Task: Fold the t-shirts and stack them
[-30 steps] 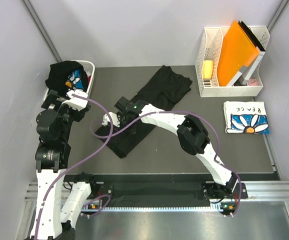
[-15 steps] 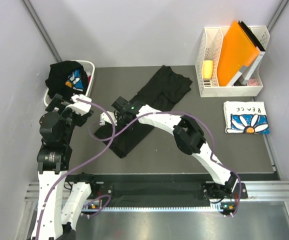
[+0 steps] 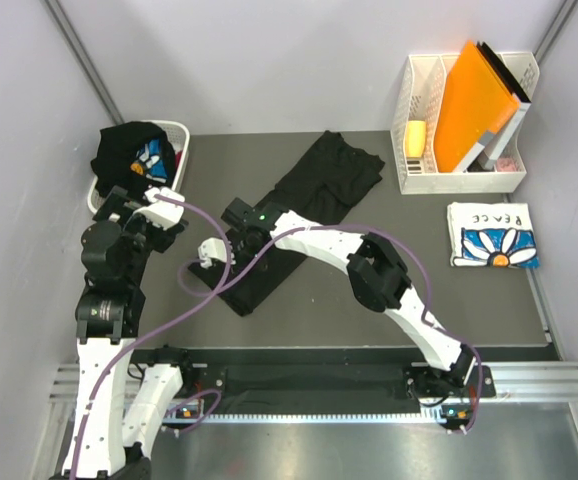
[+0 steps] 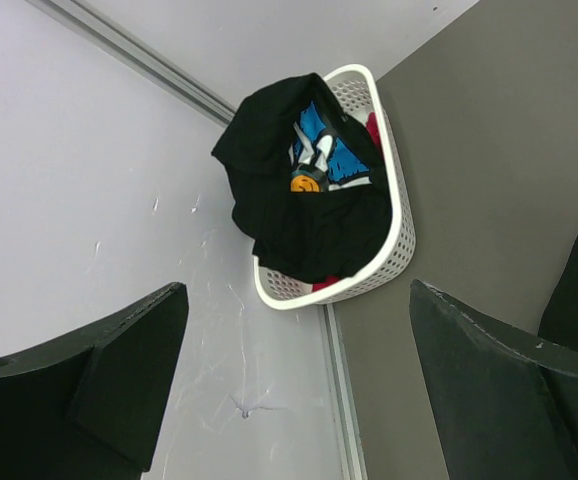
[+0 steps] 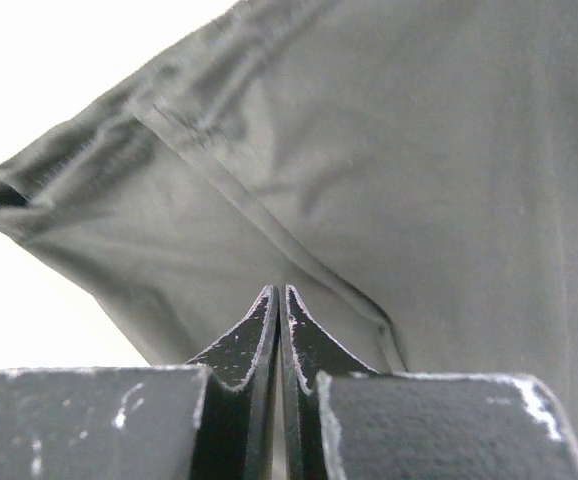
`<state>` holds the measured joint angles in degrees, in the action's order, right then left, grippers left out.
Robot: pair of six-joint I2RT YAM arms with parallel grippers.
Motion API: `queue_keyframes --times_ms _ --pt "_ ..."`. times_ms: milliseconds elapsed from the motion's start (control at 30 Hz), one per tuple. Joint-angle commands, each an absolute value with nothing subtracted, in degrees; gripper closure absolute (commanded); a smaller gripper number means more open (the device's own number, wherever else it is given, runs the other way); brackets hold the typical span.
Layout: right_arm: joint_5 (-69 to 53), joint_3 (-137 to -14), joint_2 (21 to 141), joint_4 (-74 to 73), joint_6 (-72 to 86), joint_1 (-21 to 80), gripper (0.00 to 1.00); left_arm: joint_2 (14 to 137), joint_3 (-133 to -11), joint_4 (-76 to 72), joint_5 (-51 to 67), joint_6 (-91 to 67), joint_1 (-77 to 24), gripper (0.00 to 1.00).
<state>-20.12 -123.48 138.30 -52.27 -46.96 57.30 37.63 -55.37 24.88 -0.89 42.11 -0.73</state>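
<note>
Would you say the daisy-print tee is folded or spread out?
Folded: the daisy-print tee lies as a compact rectangle, print facing up.

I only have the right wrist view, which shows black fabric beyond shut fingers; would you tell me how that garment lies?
Observer: It is a black t-shirt, stretched out diagonally across the middle of the table; the right end effector is at its near-left end.
Operator: And the left end effector?
Observer: Open and empty, facing a white laundry basket at the far-left corner.
Operator: Anything in it?
Observer: A heaped black tee with a blue print.
</note>
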Motion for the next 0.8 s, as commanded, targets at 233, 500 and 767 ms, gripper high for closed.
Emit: queue_keyframes --times_ms 233,500,767 --pt "-17.5 -123.3 133.1 -36.9 -42.0 59.2 1.00 37.2 -55.0 22.4 -0.3 41.5 -0.4 0.04" --pt "-17.4 -122.9 138.2 -35.2 -41.7 59.1 1.00 37.0 -54.8 22.4 -0.4 41.9 -0.4 0.05" --pt "-19.6 -118.2 139.5 -35.2 -40.6 59.2 1.00 37.4 -54.7 21.8 -0.4 42.5 -0.4 0.05"
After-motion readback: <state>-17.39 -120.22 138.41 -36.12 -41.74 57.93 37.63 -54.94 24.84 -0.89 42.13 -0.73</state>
